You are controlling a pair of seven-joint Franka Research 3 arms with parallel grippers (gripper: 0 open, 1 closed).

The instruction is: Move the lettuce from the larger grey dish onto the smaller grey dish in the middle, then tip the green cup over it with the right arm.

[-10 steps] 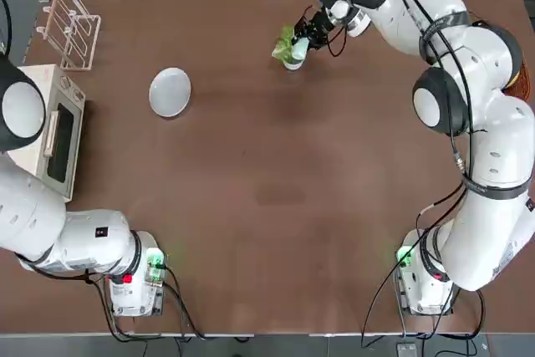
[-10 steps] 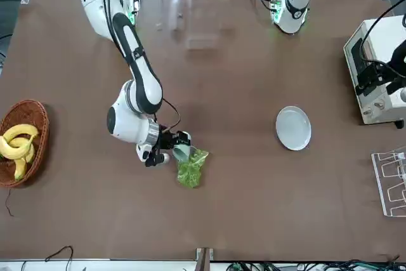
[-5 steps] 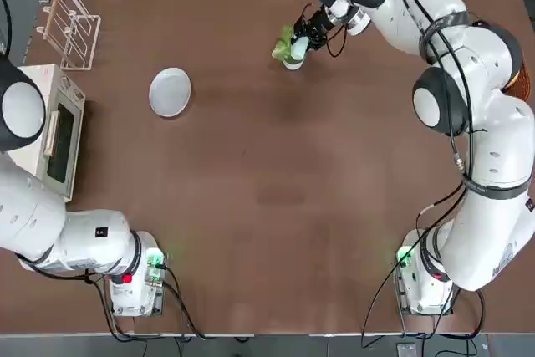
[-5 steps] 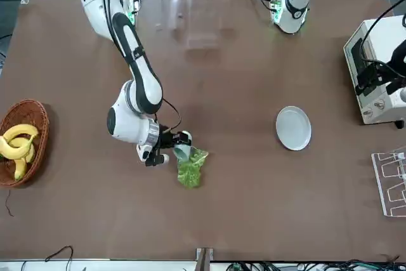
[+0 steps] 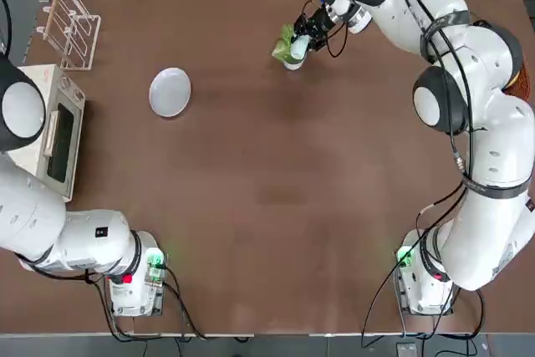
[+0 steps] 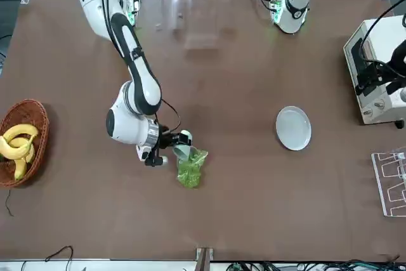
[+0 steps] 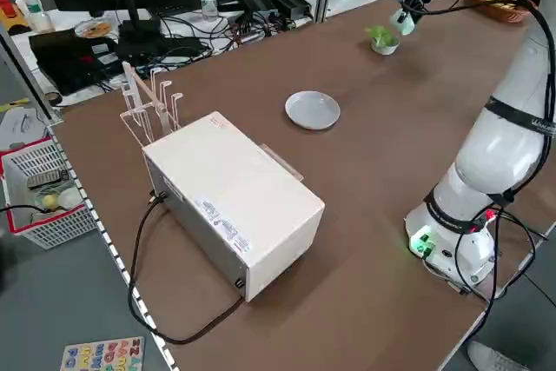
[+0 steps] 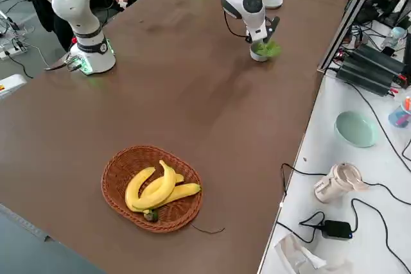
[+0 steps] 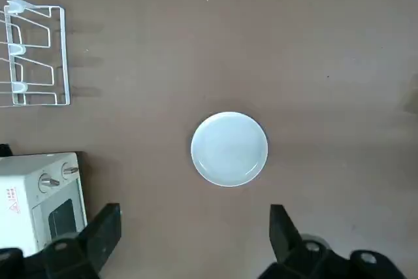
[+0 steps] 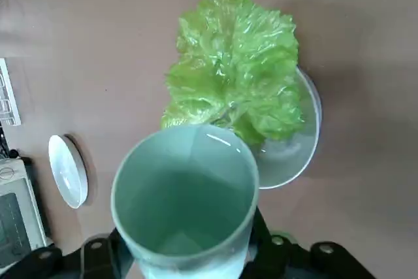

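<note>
Lettuce (image 5: 285,43) sits upper right of centre in the top view, while the larger grey dish (image 5: 170,93) lies bare at upper left, so you can judge the transfer not yet done. In the front view, your right hand (image 6: 172,146), left of centre, grips the green cup (image 6: 183,152) close by the leaves, presumably to bring its mouth over them. The left side view shows the smaller grey dish (image 7: 383,48) at upper right, holding the leaves on the counter (image 7: 261,76). Your left wrist view puts the open, empty left hand (image 9: 196,233) along the bottom, likely kept out of your pour. In your right wrist view, the cup fills lower centre, leaves behind; whether anything pours, you cannot tell.
</note>
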